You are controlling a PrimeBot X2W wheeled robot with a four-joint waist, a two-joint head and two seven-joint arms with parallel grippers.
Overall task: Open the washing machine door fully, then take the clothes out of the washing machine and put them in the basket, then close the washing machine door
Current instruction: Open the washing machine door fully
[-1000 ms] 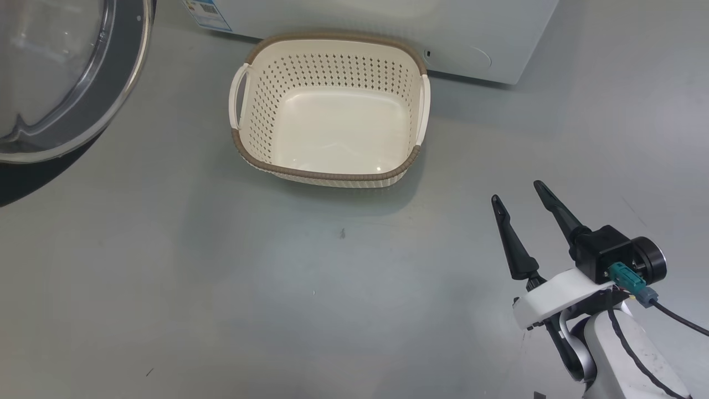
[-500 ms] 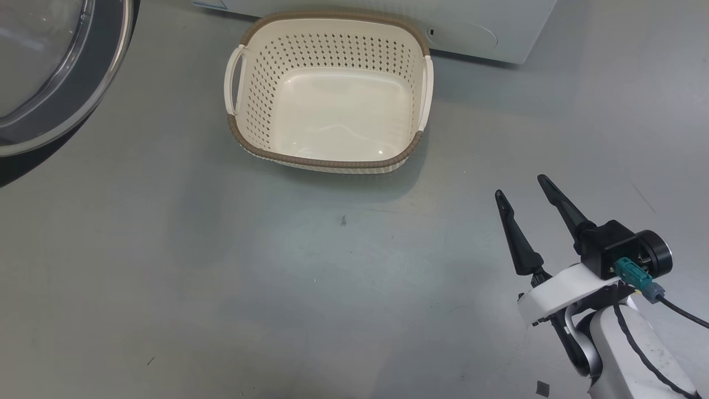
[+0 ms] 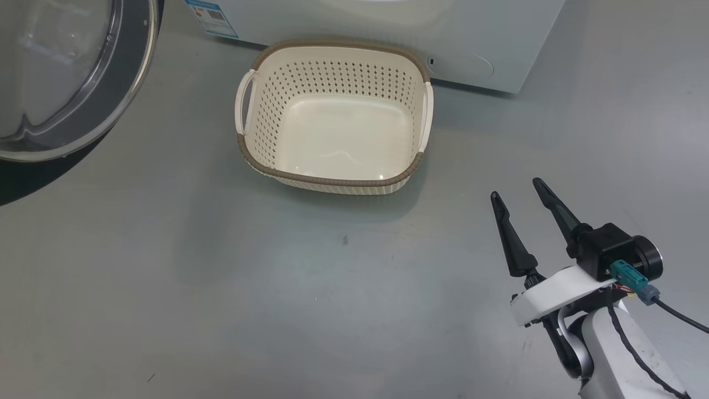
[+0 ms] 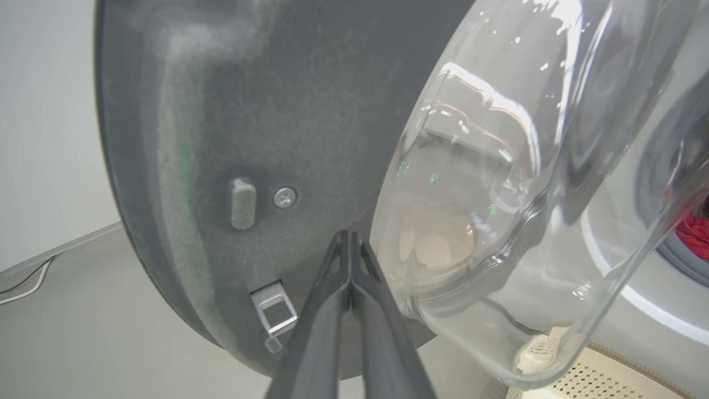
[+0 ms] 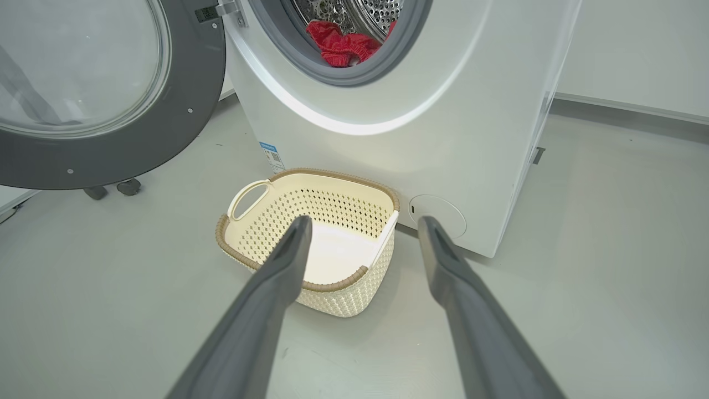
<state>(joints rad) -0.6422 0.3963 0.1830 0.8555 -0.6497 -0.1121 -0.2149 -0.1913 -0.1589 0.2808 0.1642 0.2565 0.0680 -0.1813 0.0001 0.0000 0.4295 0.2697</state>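
Note:
The washing machine door [image 5: 99, 88] stands swung open at the left of the white washing machine [image 5: 421, 138]; its black rim and glass bowl [image 3: 61, 77] also fill the head view's upper left. My left gripper [image 4: 349, 235] is shut, empty, its tips against the door's dark inner face [image 4: 232, 127] beside the glass bowl [image 4: 498, 194]. Red clothes [image 5: 343, 47] lie in the steel drum, also seen past the glass [image 4: 695, 233]. The cream basket [image 3: 252, 144] sits empty on the floor before the machine. My right gripper [image 3: 516, 190] hangs open, right of the basket.
The grey floor [image 3: 221, 288] spreads wide before the basket. The machine's lower front with a blue label [image 3: 210, 16] and round filter cover [image 3: 468, 66] is right behind the basket. Small caster wheels [image 5: 113, 189] sit under the open door.
The head camera dipped and came back, so the whole picture shifted. The basket, the door and my right gripper keep their places relative to one another.

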